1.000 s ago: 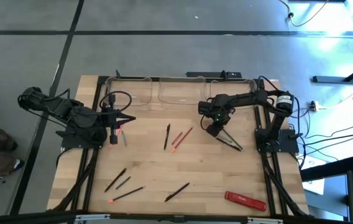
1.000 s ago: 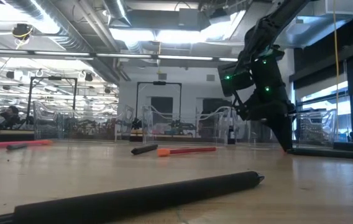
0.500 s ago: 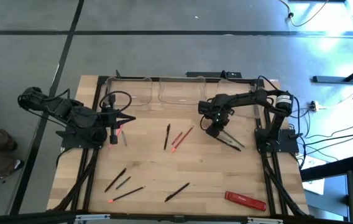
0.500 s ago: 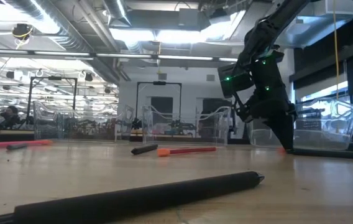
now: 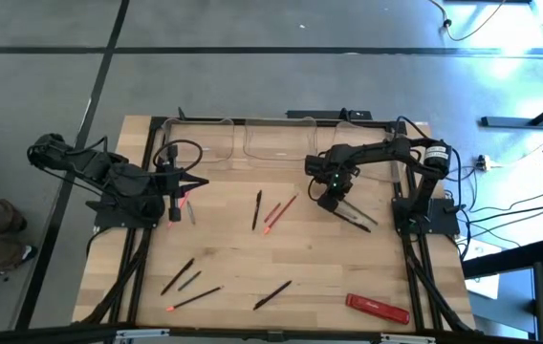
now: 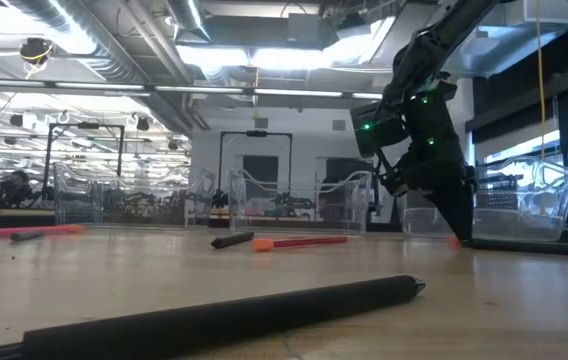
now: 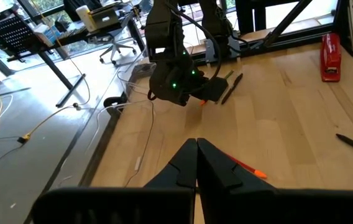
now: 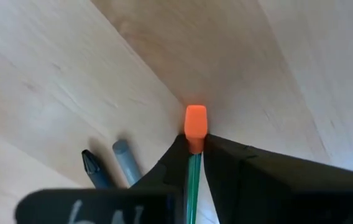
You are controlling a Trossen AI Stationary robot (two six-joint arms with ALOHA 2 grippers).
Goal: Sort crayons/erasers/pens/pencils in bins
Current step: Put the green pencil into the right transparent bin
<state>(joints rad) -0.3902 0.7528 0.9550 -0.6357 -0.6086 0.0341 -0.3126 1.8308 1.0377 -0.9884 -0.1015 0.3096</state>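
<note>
Desk (image 5: pixel 233 244) of pale wood. Three clear bins (image 5: pixel 270 139) in a row along far edge, apparently empty. Left gripper (image 5: pixel 191 183) parked near left edge, fingers pressed together on nothing. Right gripper (image 8: pixel 193 148) low near right edge, pinching a green orange-capped pencil (image 8: pixel 194 122). Black pens (image 5: pixel 257 209) scattered mid-desk and toward near edge. Risk: thin shaft gripped near its end, likely to pivot or slip during lift toward bins.
</note>
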